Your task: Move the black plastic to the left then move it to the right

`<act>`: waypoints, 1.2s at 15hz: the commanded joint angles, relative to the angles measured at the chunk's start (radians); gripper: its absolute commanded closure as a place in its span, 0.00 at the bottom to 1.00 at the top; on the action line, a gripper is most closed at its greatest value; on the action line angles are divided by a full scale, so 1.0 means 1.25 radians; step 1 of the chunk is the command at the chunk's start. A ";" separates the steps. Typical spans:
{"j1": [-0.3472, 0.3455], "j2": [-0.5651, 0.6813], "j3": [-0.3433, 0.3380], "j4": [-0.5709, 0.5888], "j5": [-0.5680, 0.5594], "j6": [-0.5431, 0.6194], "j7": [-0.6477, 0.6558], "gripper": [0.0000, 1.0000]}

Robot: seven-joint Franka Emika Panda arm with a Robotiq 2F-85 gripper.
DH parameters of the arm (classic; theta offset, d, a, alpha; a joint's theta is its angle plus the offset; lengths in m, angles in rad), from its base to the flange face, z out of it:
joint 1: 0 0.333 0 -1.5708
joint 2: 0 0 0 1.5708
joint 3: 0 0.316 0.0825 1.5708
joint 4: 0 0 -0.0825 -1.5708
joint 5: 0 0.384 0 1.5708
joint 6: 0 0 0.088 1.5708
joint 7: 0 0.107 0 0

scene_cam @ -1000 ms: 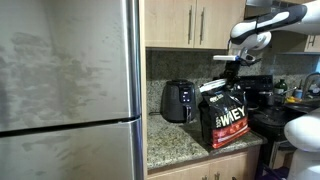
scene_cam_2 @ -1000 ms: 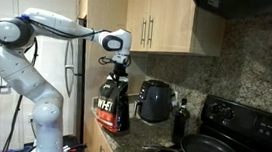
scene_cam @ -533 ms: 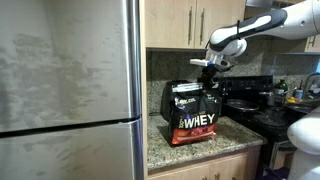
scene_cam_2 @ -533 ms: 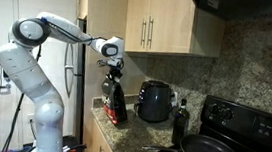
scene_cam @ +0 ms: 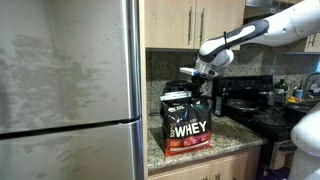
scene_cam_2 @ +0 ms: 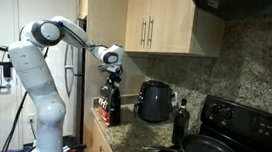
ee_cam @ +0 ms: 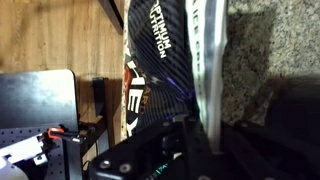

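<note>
The black plastic bag with white "WHEY" lettering (scene_cam: 187, 124) stands upright on the granite counter (scene_cam: 200, 153), next to the fridge. It also shows in an exterior view (scene_cam_2: 106, 103) as a narrow dark bag at the counter's far end. My gripper (scene_cam: 196, 84) is shut on the bag's top seal, directly above it; it shows from another side in an exterior view (scene_cam_2: 112, 77). In the wrist view the bag (ee_cam: 160, 45) fills the middle of the frame, and its pale top strip runs down between the dark fingers (ee_cam: 206, 138).
A black air fryer (scene_cam_2: 154, 100) stands behind the bag against the backsplash. A dark bottle (scene_cam_2: 180, 120) and a stove with a pan (scene_cam_2: 207, 151) lie further along. A steel fridge (scene_cam: 70, 90) stands beside the counter. Wooden cabinets (scene_cam: 195, 22) hang overhead.
My gripper has carried the bag steadily along the counter toward the fridge, away from the stove. It now covers the air fryer in one exterior view.
</note>
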 commanded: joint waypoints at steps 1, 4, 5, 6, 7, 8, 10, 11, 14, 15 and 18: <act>0.052 0.090 0.012 0.088 0.028 0.091 0.049 1.00; 0.082 0.136 0.020 0.106 0.013 0.199 0.096 1.00; 0.090 0.149 0.017 0.106 0.015 0.225 0.104 1.00; 0.098 0.155 0.016 0.099 0.014 0.259 0.108 1.00; 0.102 0.156 0.013 0.089 0.011 0.282 0.107 1.00; 0.102 0.153 0.011 0.077 -0.001 0.305 0.097 1.00; 0.102 0.138 0.005 0.055 -0.011 0.311 0.085 1.00; 0.097 0.121 0.003 0.048 -0.036 0.276 0.095 0.74; 0.093 0.052 -0.008 0.048 -0.076 0.172 0.099 0.59; 0.092 0.026 -0.010 0.044 -0.079 0.171 0.101 0.53; 0.091 -0.055 -0.034 0.052 -0.051 0.124 0.081 0.30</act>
